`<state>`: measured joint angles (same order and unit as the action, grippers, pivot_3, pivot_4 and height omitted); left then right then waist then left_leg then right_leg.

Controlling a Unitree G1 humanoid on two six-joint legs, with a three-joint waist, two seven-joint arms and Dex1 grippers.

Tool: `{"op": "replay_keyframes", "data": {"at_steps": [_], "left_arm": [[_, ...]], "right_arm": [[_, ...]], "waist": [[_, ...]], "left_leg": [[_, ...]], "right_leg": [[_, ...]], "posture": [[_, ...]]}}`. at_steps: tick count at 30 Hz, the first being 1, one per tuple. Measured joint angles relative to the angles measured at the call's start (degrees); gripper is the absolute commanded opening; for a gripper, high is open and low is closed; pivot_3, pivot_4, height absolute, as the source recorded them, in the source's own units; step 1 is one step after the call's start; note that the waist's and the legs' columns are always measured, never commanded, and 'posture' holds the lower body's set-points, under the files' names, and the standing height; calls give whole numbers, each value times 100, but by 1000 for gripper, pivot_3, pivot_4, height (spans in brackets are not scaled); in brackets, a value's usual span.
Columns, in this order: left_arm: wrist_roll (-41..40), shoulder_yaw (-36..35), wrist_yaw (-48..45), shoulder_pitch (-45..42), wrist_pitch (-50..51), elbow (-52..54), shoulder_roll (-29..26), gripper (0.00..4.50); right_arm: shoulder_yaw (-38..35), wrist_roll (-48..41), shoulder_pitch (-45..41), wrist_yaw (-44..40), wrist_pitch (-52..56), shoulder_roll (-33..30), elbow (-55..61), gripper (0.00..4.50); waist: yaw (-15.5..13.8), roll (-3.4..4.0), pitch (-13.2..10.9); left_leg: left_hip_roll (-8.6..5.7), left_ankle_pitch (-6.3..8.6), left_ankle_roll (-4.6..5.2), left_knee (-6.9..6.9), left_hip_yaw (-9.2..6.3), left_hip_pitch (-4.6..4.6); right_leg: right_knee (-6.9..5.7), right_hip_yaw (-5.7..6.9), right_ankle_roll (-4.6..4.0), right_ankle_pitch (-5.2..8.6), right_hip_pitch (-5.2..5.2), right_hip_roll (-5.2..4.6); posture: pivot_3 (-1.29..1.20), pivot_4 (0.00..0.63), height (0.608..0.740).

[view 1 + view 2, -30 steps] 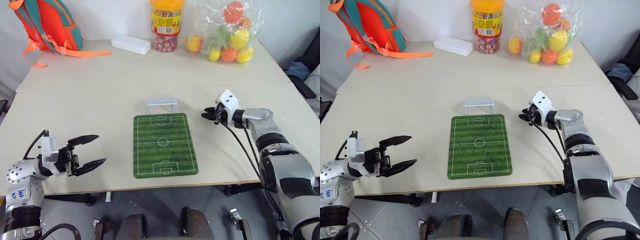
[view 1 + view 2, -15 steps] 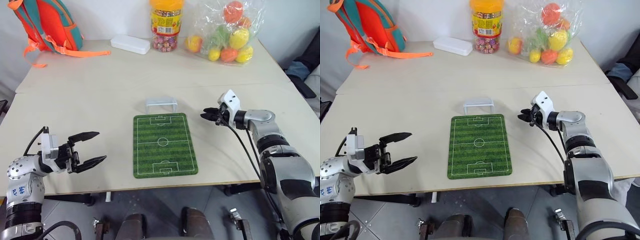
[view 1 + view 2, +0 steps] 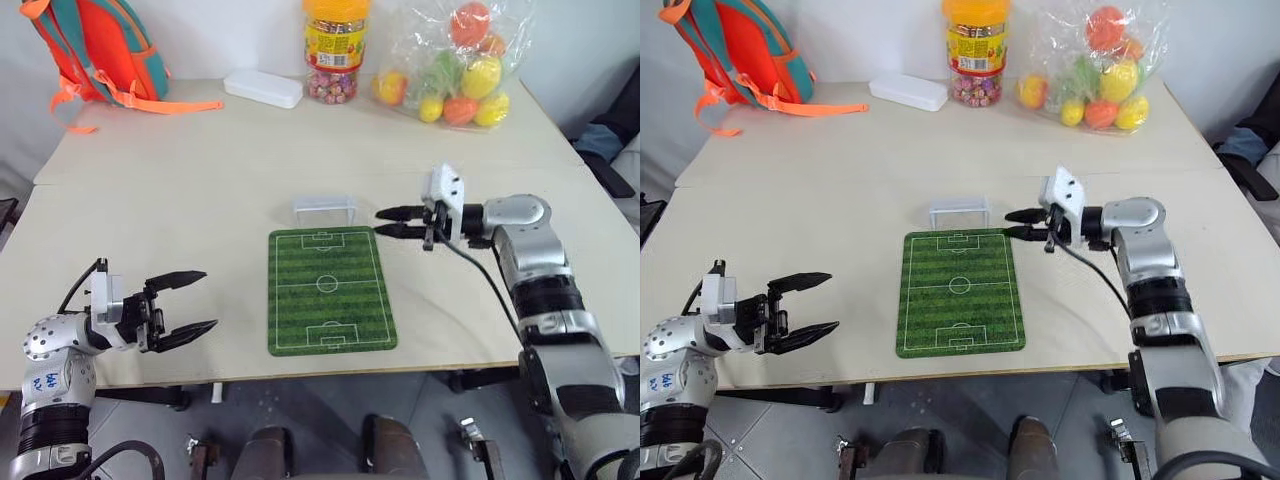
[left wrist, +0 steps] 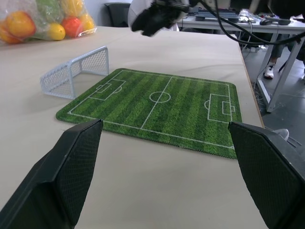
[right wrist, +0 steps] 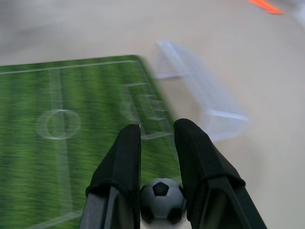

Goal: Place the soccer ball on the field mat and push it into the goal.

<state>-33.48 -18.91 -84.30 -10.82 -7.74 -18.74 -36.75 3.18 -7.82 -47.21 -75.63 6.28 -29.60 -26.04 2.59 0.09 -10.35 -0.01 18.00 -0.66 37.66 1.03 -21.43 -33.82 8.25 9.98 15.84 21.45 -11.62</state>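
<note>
Right gripper (image 3: pixel 392 221) is pinching the soccer ball (image 5: pixel 163 200) just beside the field mat (image 3: pixel 330 290); left gripper (image 3: pixel 197 301) is gaping wide.

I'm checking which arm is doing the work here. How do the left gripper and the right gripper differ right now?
The left gripper is open and empty; the right gripper is shut on the soccer ball. The left gripper hangs near the table's front edge, well apart from the field mat; the right gripper is at the mat's far corner, beside the goal. The two point towards each other's side. Both have two black fingers.
</note>
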Motion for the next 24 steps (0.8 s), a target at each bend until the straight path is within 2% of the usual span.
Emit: {"op": "replay_keyframes", "data": {"at_steps": [4,11,16,24], "left_arm": [[3,39,-32,-31,-40,-10,2,4500],[4,88,-136,73,-53,-6,-1,4500],[4,90,-160,256,-57,4,-3,4500],[3,91,-158,467,-57,235,-3,4500]], "right_arm": [[232,-285,521,162,813,93,1466,776],[748,-542,1257,451,1657,151,2900,776],[996,-747,1605,641,2035,200,3459,776],[1380,-736,1898,914,2043,400,3456,776]], "waist": [[-55,0,0],[-98,0,0],[-99,-1,1],[-98,-2,1]], "left_leg": [[0,1,-1,2,2,0],[0,4,-1,3,3,0],[0,5,1,5,4,1],[1,6,1,5,6,1]], "right_leg": [[-2,-2,0,0,2,1],[-3,-3,0,0,4,1],[-4,-6,0,0,4,2],[-4,-8,0,0,5,2]], "posture": [[0,150,740],[0,150,740],[0,150,740],[0,150,740]]}}
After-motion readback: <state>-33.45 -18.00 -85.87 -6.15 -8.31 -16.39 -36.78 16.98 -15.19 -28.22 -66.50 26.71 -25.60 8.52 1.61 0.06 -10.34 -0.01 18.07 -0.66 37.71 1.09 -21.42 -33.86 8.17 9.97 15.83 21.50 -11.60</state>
